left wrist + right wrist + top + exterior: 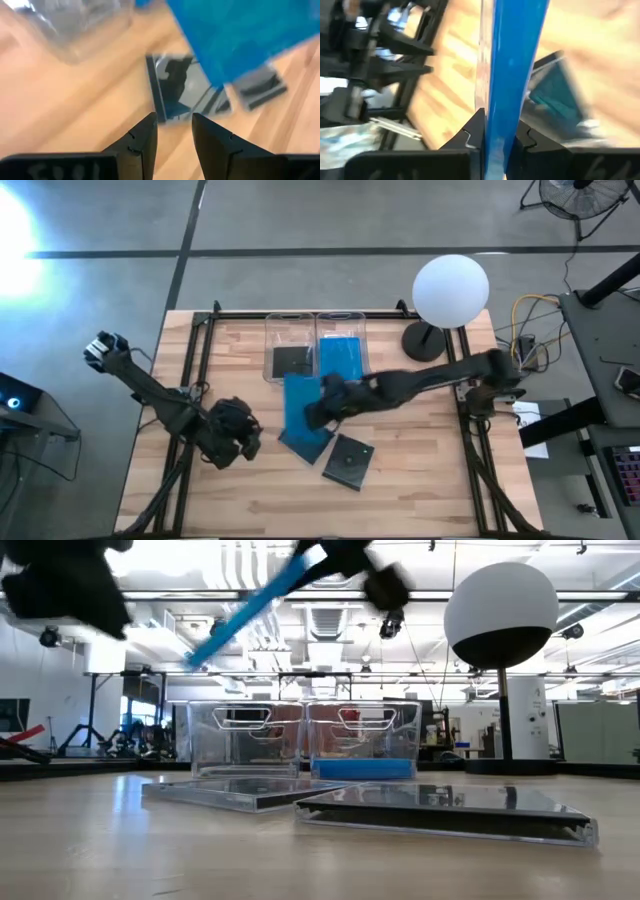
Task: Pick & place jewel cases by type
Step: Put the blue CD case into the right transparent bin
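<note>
a blue jewel case (301, 402) is up in the air, tilted, clear of the wooden table (250, 490), and the right gripper (496, 136) has its two fingers pinched on the case's edge. in the low view that case (255, 610) slants high above the bins. right under it on the table lies a dark case (303, 442), and just beside that a dark grey case (349, 461) lies flat. behind them stand two clear bins side by side: the left bin (272, 330) has a dark case (291, 361) in it, the right bin (360, 328) holds a blue case (341, 357). the left gripper (174, 131) hangs over the table's left side, fingers a little apart with nothing between them. a white globe lamp (450, 288) stands at the table's far right corner.
</note>
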You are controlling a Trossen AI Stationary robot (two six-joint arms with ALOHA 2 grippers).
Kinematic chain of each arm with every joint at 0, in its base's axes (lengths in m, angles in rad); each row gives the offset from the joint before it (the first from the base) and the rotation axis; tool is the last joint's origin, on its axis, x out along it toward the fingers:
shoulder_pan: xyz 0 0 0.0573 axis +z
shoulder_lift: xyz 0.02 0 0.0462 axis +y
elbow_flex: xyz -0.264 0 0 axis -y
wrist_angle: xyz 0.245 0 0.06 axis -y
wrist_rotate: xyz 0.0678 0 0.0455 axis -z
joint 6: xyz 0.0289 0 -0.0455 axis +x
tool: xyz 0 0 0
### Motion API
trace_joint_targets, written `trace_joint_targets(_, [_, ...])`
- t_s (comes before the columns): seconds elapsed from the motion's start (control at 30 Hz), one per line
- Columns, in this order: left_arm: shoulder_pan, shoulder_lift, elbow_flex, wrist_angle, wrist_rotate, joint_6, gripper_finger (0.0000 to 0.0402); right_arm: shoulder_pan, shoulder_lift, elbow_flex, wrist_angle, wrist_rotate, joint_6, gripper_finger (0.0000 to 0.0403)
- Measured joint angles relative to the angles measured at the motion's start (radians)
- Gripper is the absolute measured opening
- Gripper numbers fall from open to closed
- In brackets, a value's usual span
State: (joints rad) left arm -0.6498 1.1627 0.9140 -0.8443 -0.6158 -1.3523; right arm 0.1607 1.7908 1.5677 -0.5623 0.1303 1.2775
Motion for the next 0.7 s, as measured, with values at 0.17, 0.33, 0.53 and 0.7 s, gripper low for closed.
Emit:
trace_joint_targets(0.17, [0.006,-0.039,0.044,-0.019,-0.111,0.028,0.0103,-0.130,-0.159,-0.002,-0.305,0.060,-0.071,0.0025])
trace_joint_targets(0.33, [0.009,-0.054,0.057,-0.012,-0.154,0.028,0.0103,-0.348,-0.220,-0.011,-0.355,0.025,-0.174,0.0025])
trace_joint_targets(0.53, [0.009,-0.051,0.049,0.027,-0.156,0.015,0.0103,-0.529,-0.139,-0.020,-0.324,-0.211,-0.294,0.0031])
trace_joint_targets(0.7, [0.004,-0.050,0.050,0.059,-0.157,-0.011,0.0103,-0.578,-0.031,-0.021,-0.308,-0.341,-0.334,0.0046])
